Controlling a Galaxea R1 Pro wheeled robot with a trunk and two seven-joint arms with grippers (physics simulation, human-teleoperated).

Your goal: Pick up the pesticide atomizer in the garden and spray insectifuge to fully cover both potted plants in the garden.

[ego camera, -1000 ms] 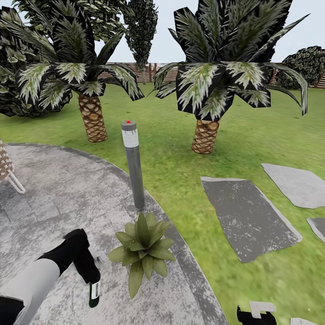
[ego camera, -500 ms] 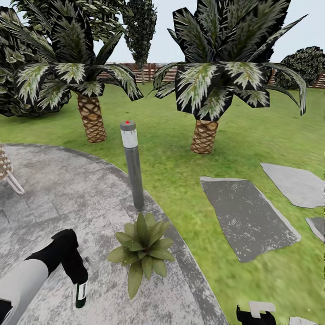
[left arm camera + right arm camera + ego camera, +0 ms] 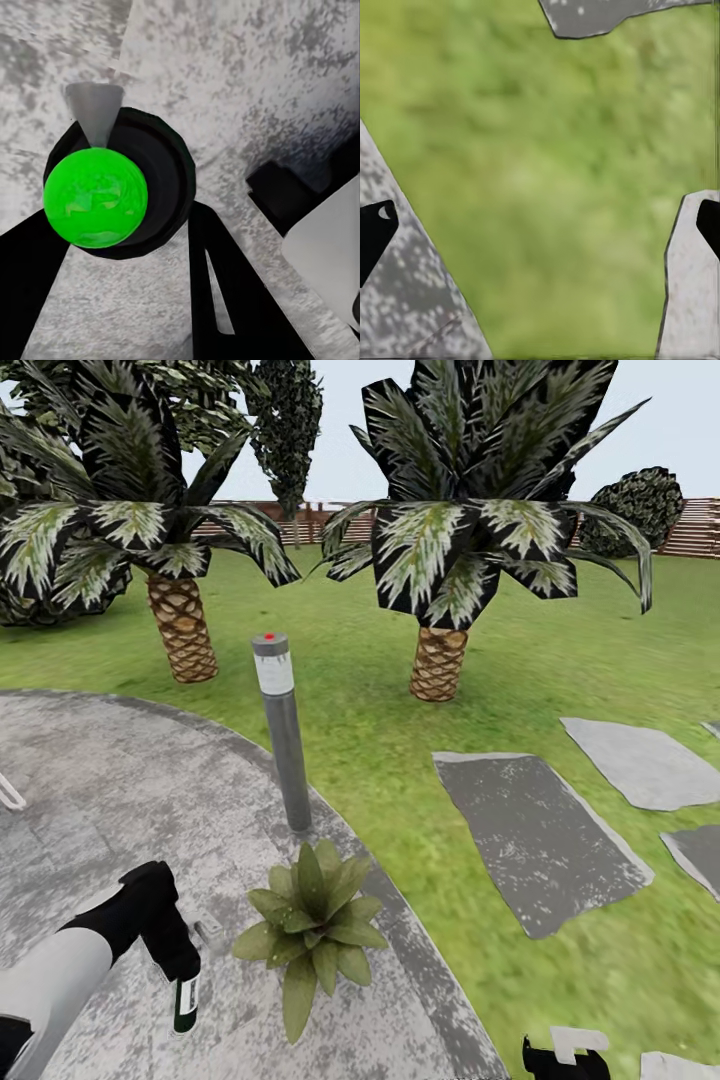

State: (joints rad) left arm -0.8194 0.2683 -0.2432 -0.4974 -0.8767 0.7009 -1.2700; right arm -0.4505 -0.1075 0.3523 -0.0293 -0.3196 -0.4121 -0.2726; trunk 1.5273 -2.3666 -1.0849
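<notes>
Pesticide atomizer (image 3: 186, 1001) hangs clamped in the left gripper (image 3: 180, 968) beside 1 potted plant (image 3: 310, 916), probably lining up a spray; right gripper (image 3: 540, 225) jaws wide.

Left arm enters from the lower left of the head view, white forearm, black wrist, bent down at the wrist. Left gripper (image 3: 183, 982) points downward, fingers (image 3: 225, 292) closed around the pesticide atomizer (image 3: 186, 1002), which hangs upright between the jaws. Right gripper (image 3: 565, 1057) sits low at the frame edge; in its wrist view the fingertips (image 3: 375, 229) stand wide apart, nothing between them.
</notes>
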